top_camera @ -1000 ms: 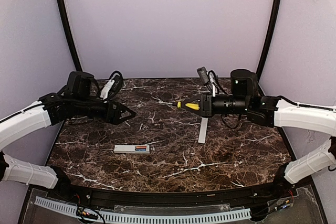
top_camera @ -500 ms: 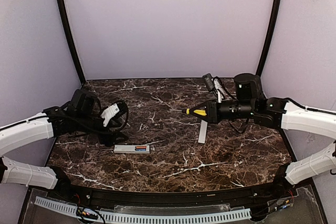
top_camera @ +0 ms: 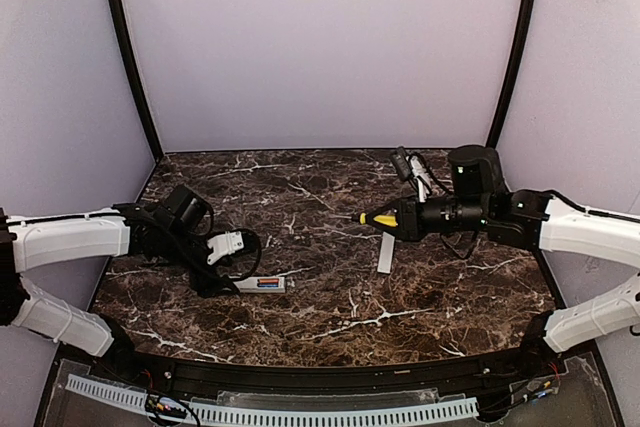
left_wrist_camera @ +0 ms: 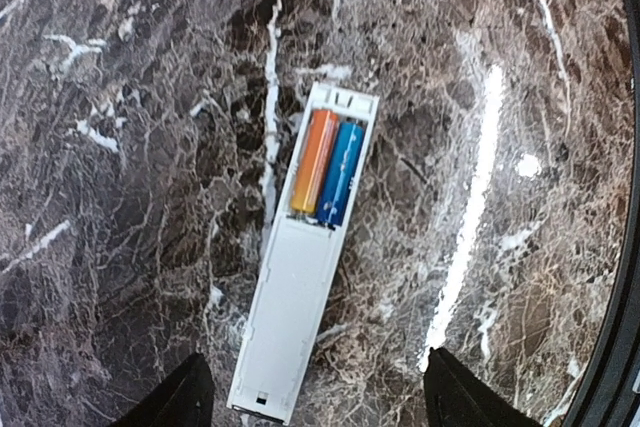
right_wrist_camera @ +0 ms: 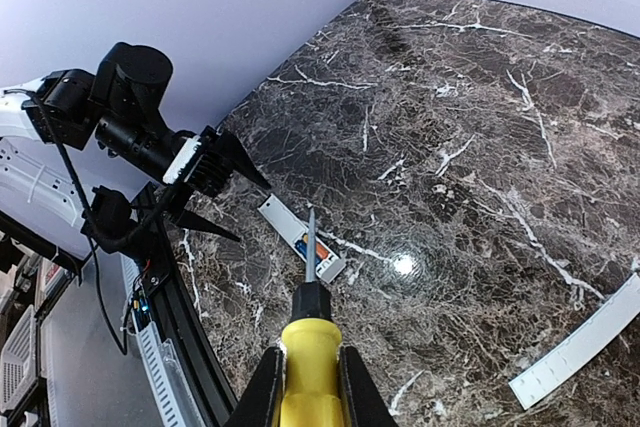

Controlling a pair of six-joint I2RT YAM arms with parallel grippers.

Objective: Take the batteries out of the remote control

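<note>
Table [top_camera: 330,297]: dark brown marble-look top, white veins, glossy; small bright glare spot [right_wrist_camera: 404,264] in the right wrist view; lighting even, soft shadows. Enclosure: back wall [top_camera: 320,47], left wall [top_camera: 50,97] and right wall [top_camera: 590,67] all plain pale lilac, matte; two black posts at the rear corners, left post [top_camera: 122,47] and right post [top_camera: 515,42], leaning outward towards the top. Near edge: black rail [top_camera: 330,372]; white slotted strip [top_camera: 300,414] just below it.

Left gripper [left_wrist_camera: 313,392] fingers & screwdriver [right_wrist_camera: 310,367] handle cut off at btm edges; back cover [right_wrist_camera: 580,347] clipped at rt.
</note>
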